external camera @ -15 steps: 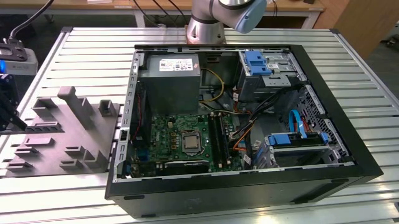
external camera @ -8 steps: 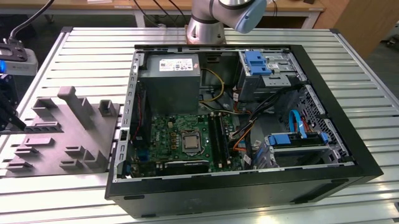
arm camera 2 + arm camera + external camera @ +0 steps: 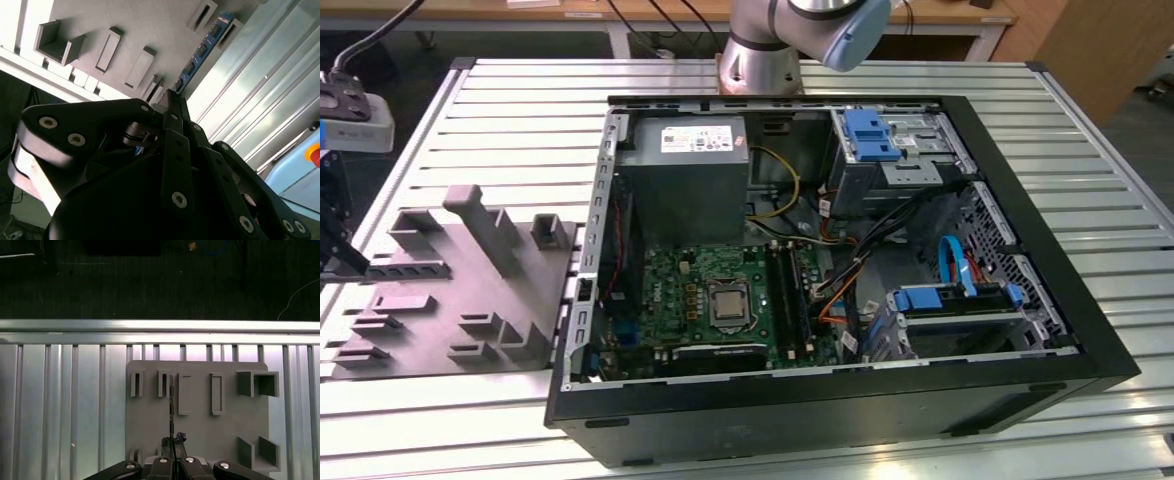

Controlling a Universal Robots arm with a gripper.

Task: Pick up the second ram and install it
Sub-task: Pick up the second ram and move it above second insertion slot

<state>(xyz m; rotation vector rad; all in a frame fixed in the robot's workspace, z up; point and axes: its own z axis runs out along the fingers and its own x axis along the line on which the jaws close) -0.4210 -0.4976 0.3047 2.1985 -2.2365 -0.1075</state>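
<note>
The second ram [image 3: 202, 47] is a thin blue-and-dark stick with chips along it, seen edge-on as a dark line [image 3: 171, 405] in the first wrist view. My gripper [image 3: 172, 100] is shut on one end of it, the black fingers [image 3: 172, 452] meeting around the stick. It extends over the grey slotted holder [image 3: 205, 435], close to one of its narrow slots; whether it still sits in a slot I cannot tell. In the exterior view my gripper [image 3: 339, 262] hangs at the left edge, above the holder [image 3: 454, 290]. The motherboard [image 3: 707, 300] lies in the open case with its long dark memory slots [image 3: 783, 290].
The open black computer case [image 3: 1014, 380] takes up the middle of the ribbed metal table [image 3: 494, 140], with a power supply [image 3: 683, 150], blue drive brackets [image 3: 867, 135] and orange and blue cables [image 3: 834, 300] inside. The arm's base [image 3: 761, 60] stands behind the case.
</note>
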